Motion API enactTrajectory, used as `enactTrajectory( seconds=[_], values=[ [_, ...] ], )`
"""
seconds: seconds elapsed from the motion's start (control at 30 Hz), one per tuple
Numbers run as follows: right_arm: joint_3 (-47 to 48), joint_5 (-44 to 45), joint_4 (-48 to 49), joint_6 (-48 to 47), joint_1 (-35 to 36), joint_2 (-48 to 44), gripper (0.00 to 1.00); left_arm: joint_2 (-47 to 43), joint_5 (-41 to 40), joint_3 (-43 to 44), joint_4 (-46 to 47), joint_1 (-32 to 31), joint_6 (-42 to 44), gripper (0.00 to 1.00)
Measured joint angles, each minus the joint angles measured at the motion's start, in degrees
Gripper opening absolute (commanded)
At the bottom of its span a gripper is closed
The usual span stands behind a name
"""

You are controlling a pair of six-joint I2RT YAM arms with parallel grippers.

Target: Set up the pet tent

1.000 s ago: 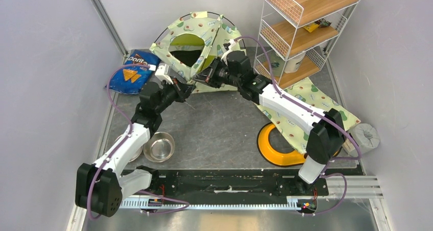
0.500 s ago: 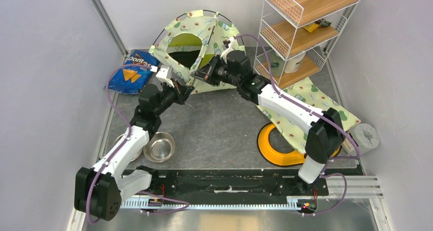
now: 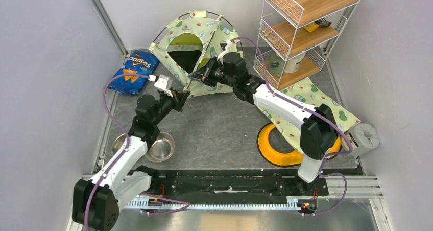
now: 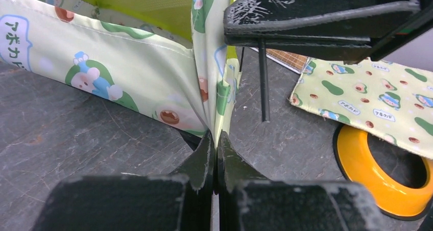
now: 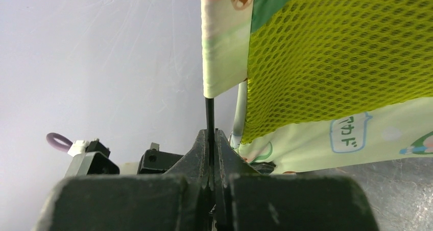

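Note:
The pet tent stands at the back of the floor, pale green with an avocado print. Its round doorway faces forward and black poles arch over its top. My left gripper is shut on the tent's front bottom corner, and the fabric seam runs up from between my left gripper jaws. Just above and right of it, my right gripper is shut on a thin black pole that comes out of the fabric sleeve. The lime mesh lining fills the right wrist view beside my right gripper.
A Doritos bag lies left of the tent. Steel bowls sit by the left arm. At the right are a wire shelf, the matching mat draped over a yellow ring, and a grey roll.
Both grippers have shifted a little to the left, keeping hold of the corner and the pole. The tent's front has moved slightly with them.

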Motion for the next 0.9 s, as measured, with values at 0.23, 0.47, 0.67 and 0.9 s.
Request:
enactTrajectory(
  seconds=[0.23,0.47,0.67,0.9],
  values=[
    [0.72,0.07,0.20,2.08,0.00,1.25,0.00,-2.38,-0.55,-1.51,0.02,-0.11,2.36,0.02],
    [2.21,0.11,0.26,4.52,0.00,1.99,0.00,-3.61,-0.61,-1.95,0.07,-0.33,3.63,0.02],
    [2.43,1.27,0.28,5.05,-0.02,2.08,0.00,-5.35,-1.53,-2.64,0.02,-0.42,4.24,0.02],
    [2.43,-0.59,1.51,3.96,-0.83,2.08,0.00,-4.68,-3.10,-2.67,1.60,-0.55,1.97,0.02]
  ],
)
